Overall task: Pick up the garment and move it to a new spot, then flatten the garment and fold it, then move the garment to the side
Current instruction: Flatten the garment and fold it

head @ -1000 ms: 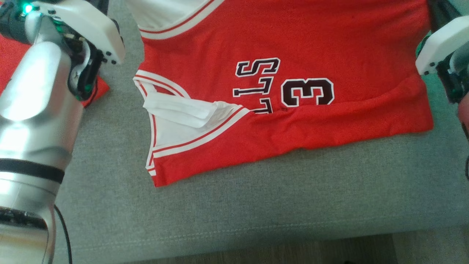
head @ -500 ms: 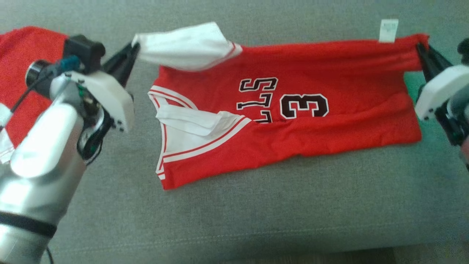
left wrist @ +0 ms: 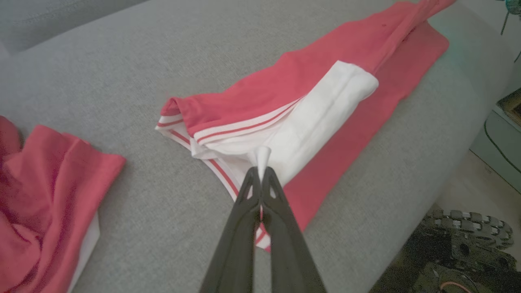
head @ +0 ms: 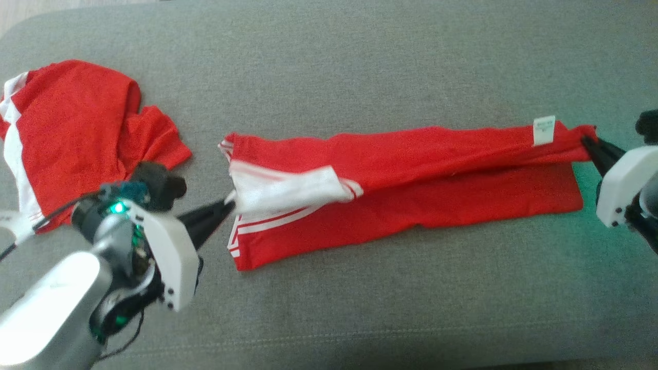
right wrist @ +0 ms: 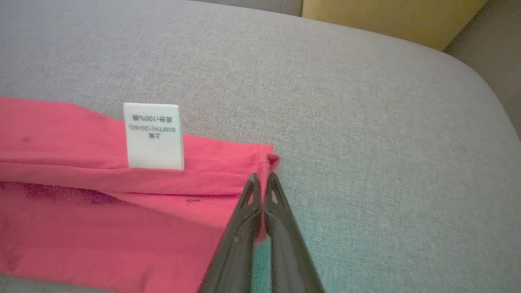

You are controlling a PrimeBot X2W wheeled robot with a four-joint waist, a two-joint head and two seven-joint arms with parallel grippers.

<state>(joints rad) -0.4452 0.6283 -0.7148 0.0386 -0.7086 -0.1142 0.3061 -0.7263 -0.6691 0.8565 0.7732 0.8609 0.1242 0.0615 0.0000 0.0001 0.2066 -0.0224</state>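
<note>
The garment (head: 411, 169) is a red jersey with white trim, lying as a long folded strip across the grey cushion (head: 360, 308). Its upper layer is doubled over toward me, inside out, with a white care label (head: 544, 130) showing near the right end. My left gripper (head: 230, 204) is shut on the white shoulder part at the strip's left end; the left wrist view shows white cloth (left wrist: 317, 118) pinched at the tips of my left gripper (left wrist: 260, 171). My right gripper (head: 590, 143) is shut on the red hem corner (right wrist: 272, 158), beside the label (right wrist: 154, 135).
A second red and white garment (head: 77, 128) lies crumpled at the far left of the cushion, also seen in the left wrist view as red cloth (left wrist: 44, 195). The cushion's front edge runs along the bottom of the head view. A dark machine base (left wrist: 460, 252) stands on the floor beside the cushion.
Both grippers have drawn the jersey's far edge toward me, folding it over so the lettering and number are now covered. The head camera has also tilted up, showing more of the cushion.
</note>
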